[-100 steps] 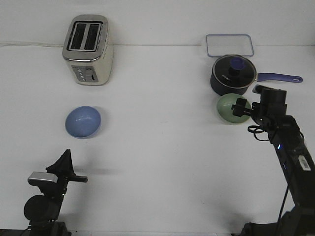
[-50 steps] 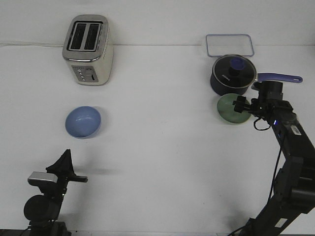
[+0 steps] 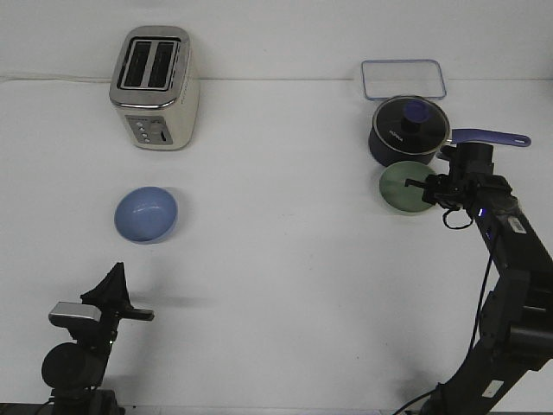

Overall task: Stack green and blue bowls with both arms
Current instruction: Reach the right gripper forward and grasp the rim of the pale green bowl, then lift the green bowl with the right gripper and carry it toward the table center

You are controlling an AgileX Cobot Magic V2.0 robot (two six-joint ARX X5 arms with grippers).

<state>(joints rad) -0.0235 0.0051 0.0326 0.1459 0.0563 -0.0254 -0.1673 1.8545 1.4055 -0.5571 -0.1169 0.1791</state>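
White table [image 3: 285,285], plain and matte, fills the front view up to a pale back wall.

Right arm [image 3: 510,259]: black, jointed, rising from the near right corner and reaching toward the far right of the table. Its gripper [image 3: 423,186] sits at the right-hand rim of the green bowl, one finger over the bowl's inside; the fingers look set about the rim, but whether they are pressed onto it cannot be told from this view.

Left arm [image 3: 82,346]: black with a silver wrist block, low at the near left corner. Its gripper [image 3: 117,281] points up and away from the camera, near the blue bowl but apart from it. The fingers overlap from this angle, closed on nothing.

Toaster [image 3: 155,86]: cream and chrome, two slots, upright at the far left.

Saucepan [image 3: 409,131]: dark navy, glass lid with a blue knob, long blue handle running right; far right, just behind the green bowl.

Container lid [image 3: 403,79]: clear, rectangular, blue-edged, flat, behind the saucepan.

Blue bowl [image 3: 146,214]: light periwinkle, upright, alone at left centre, in front of the toaster and well apart from it.

Green bowl [image 3: 404,188]: pale sage, right side of the table, just beside the saucepan's near wall, well apart from the blue bowl.
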